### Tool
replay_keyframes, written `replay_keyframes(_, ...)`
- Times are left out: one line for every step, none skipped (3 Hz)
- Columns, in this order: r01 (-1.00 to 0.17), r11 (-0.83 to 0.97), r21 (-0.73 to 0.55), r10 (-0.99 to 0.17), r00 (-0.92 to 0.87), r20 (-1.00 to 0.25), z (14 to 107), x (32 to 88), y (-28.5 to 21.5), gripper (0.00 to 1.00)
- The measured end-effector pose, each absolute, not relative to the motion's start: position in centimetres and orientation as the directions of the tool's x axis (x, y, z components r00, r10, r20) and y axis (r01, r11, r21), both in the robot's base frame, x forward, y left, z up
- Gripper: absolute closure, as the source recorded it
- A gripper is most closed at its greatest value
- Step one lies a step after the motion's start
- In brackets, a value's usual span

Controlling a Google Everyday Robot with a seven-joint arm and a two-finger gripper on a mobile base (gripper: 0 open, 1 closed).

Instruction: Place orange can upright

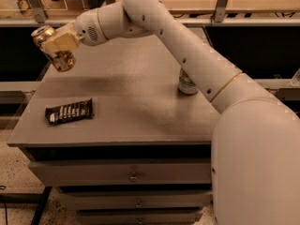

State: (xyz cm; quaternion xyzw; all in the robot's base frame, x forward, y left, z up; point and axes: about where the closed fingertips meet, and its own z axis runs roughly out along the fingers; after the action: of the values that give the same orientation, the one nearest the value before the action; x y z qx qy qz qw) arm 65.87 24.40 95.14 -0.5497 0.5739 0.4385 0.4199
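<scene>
The orange can [59,58] is orange-gold with pale mottled marks and a silver lid. It hangs in the air over the far left corner of the grey table [131,107], tilted with its lid up and to the left. My gripper [57,42] is shut on the can's upper half, at the end of the white arm that reaches in from the right.
A white-and-green can [187,82] stands upright on the right part of the table, partly behind my arm. A flat dark snack bar wrapper [69,111] lies near the front left. Drawers sit below the tabletop. A shelf rail runs behind.
</scene>
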Motion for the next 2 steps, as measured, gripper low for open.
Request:
replay_keyframes(-0.998, -0.006, 0.069, -0.260, -0.065, -0.964, 94.40, 65.26, 25.29, 1.00)
replay_keyframes(-0.996, -0.015, 0.091, -0.261, -0.084, -0.962, 93.62, 64.81, 26.16, 1.00)
